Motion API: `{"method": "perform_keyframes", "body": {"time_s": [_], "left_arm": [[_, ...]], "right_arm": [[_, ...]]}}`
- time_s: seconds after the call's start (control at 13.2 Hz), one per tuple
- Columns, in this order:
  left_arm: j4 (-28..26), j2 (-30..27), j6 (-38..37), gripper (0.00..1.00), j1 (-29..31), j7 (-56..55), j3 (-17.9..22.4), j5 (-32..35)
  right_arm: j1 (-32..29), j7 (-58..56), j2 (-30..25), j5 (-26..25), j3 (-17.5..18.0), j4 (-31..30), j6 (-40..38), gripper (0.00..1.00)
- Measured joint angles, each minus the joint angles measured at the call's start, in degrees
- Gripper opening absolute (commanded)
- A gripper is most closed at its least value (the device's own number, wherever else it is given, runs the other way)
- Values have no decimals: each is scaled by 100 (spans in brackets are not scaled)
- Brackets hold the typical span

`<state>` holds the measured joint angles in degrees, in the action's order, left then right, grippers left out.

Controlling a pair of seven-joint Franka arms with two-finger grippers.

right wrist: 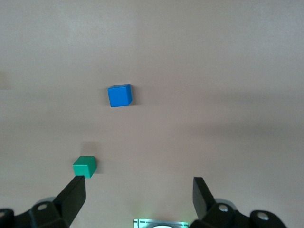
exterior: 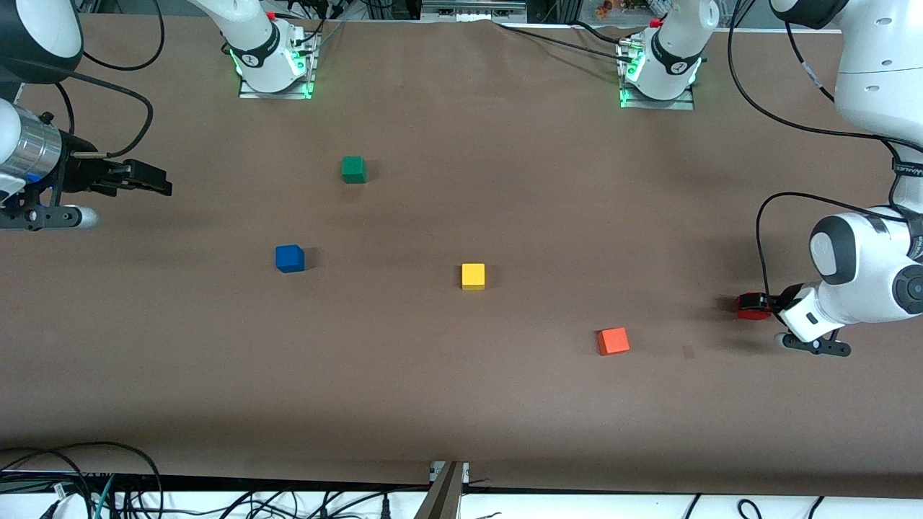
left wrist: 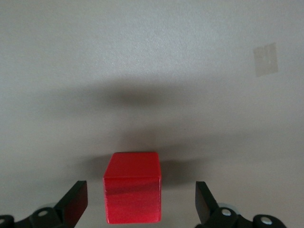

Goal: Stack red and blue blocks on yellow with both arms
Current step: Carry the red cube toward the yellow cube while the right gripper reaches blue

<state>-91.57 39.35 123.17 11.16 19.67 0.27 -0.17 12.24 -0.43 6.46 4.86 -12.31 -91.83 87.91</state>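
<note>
— Step in hand? Reaching: left gripper [left wrist: 138,206] spread wide, astride the small matte red cube [left wrist: 132,187] at the table's left-arm end, not yet touching.

— Right gripper [right wrist: 137,199]? Parted, empty, waiting; small deep-blue cube [exterior: 289,258] at nine o'clock from the bright yellow matte cube [exterior: 473,276]. Next, probably: lower, clamp red, carry over yellow.

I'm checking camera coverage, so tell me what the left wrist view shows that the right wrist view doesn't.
Only the left wrist view shows the red block, sitting on the table between the left gripper and its open jaws, plus a pale patch on the table. Only the right wrist view shows the blue block, the green block and the right gripper, jaws open and empty. Both share the brown table.
</note>
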Motion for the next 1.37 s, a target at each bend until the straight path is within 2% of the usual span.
{"method": "perform_keyframes", "body": {"time_s": [0.3, 0.38, 0.46, 0.53, 0.84, 1.06, 1.22, 1.37], "left_arm": [[-258, 0, 303, 100, 13, 107, 5, 3], [-307, 1, 346, 51, 22, 148, 7, 3], [-325, 0, 363, 20, 33, 194, 9, 3], [-326, -1, 363, 0, 42, 231, 10, 3], [-317, -47, 366, 0, 41, 308, 3, 4], [-217, -243, 292, 0, -69, 267, -189, 4], [83, -423, -312, 0, -436, -159, -356, 1], [451, -528, -842, 0, -1078, -1017, -465, -3]], "right_arm": [[1, 0, -1, 2, 11, -57, 55, 100], [1, 0, -1, 3, 44, -118, 147, 100], [2, 0, 0, 6, 99, -224, 299, 100], [5, 0, 4, 10, 172, -384, 515, 100], [17, 10, 44, 15, 362, -1467, 1842, 100], [27, 13, 108, 16, 477, -2385, 3200, 100], [56, 132, 283, 17, 620, -2814, 4014, 100], [82, 331, 551, 17, 812, -2943, 4500, 100]]}}
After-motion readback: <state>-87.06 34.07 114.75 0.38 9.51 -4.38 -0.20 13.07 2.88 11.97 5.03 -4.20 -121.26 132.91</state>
